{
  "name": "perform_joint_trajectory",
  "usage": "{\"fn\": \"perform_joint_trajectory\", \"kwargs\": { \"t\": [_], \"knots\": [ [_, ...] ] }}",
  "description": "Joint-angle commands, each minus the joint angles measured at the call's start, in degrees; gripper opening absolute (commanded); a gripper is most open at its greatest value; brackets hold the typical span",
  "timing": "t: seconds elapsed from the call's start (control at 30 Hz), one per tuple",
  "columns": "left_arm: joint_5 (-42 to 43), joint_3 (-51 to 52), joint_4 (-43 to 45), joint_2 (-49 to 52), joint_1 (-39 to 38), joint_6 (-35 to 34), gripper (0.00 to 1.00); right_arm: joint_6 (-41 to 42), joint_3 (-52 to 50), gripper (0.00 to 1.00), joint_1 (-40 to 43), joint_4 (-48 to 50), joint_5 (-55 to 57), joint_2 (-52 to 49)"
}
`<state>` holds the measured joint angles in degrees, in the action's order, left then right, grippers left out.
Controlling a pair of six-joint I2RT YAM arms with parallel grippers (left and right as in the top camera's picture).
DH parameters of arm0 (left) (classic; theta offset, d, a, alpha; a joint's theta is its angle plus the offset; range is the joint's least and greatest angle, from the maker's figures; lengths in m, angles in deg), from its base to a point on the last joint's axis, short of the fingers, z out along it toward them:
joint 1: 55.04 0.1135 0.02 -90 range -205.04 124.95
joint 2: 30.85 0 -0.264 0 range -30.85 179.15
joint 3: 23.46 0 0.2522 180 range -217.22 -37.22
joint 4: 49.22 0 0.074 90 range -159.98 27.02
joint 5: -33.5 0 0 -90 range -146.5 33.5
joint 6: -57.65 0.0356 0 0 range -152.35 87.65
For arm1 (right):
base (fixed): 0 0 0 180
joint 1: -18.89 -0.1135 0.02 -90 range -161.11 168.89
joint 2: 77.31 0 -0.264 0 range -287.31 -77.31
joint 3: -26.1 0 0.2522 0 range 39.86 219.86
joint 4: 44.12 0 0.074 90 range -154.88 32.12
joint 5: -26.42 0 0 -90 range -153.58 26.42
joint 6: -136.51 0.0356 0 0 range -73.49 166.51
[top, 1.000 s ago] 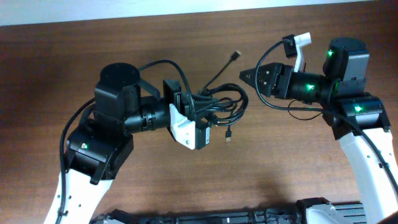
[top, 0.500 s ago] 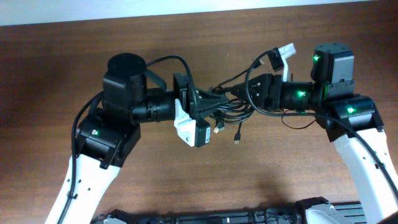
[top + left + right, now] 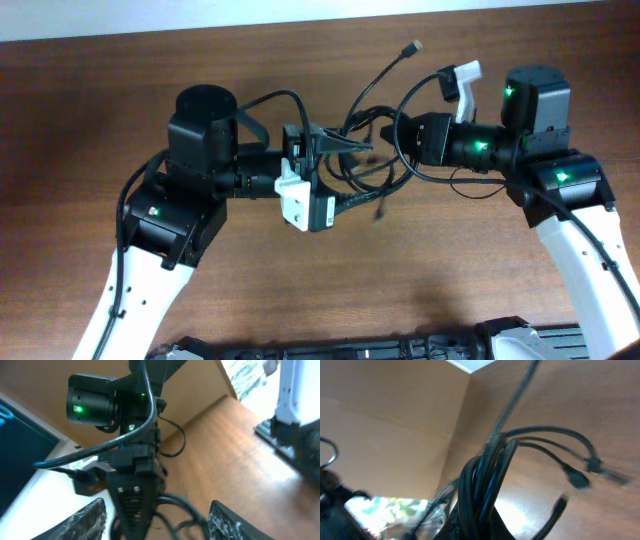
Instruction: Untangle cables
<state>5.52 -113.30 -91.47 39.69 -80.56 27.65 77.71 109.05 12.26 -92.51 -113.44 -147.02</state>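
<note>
The cables (image 3: 372, 178) are a bunch of thin black loops hanging in the air between my two arms. One plug end (image 3: 410, 47) sticks out toward the back. My right gripper (image 3: 386, 140) is shut on the bunch from the right. In the right wrist view the cables (image 3: 485, 470) rise as a tight bundle out of my right gripper (image 3: 482, 519), and loose plug ends (image 3: 576, 478) dangle to the right. My left gripper (image 3: 352, 172) is open around the bunch. In the left wrist view the left fingers (image 3: 85, 521) stand wide apart around the right gripper (image 3: 134, 505) and the cables (image 3: 187, 510).
Below both arms lies a brown wooden table (image 3: 450, 270). A pale wall edge (image 3: 150, 15) runs along the back. A thick black wire (image 3: 265, 100) loops from the left arm's base. A white handle (image 3: 462, 78) sticks up from the right wrist.
My right gripper moved left into the bunch and shut on it. My left gripper opened and let go. The bunch is still up in the air between the grippers.
</note>
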Motion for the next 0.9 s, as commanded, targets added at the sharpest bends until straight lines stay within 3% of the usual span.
{"fn": "perform_joint_trajectory", "kwargs": {
  "t": [0.0, 0.03, 0.1, 0.23, 0.37, 0.47, 0.63, 0.87],
  "knots": [
    [0.55, -1.33, -0.72, -1.81, 0.09, -10.29, 0.77, -7.04, 0.15, 0.04, -0.04, 2.6, 4.24, -0.15],
    [-0.22, -1.33, -0.7, -2.25, 0.09, -12.94, 0.9, -9.07, 0.15, 0.04, -0.04, 3.23, 4.24, -0.13],
    [-4.24, -1.33, -0.68, -3.52, 0.09, -19.52, 0.99, -14.36, 0.15, 0.04, -0.04, 5.42, 3.98, -0.13],
    [-20.83, -1.33, -0.48, -6.05, 0.09, -31.5, 0.99, -22.03, 0.15, 0.04, -0.07, 11.26, 1.73, -0.13],
    [-39.6, -1.33, -0.72, -6.99, 0.09, -50.69, 0.99, -32.04, 0.15, 0.04, -0.11, 18.78, -8.28, -0.13],
    [-40.7, -1.33, -0.79, -6.27, 0.09, -55.58, 0.99, -35.95, 0.15, 0.05, -0.11, 22.34, -14.49, -0.13],
    [-50.23, -1.33, -2.58, -5.84, 0.09, -63.98, 0.99, -35.91, 0.15, 0.06, -0.11, 29.53, -21.75, -0.13],
    [-61.72, -1.25, -10.16, -5.18, 0.09, -70.34, 0.99, -35.93, 0.15, 0.06, -0.11, 33.0, -25.18, -0.13]
  ]
}}
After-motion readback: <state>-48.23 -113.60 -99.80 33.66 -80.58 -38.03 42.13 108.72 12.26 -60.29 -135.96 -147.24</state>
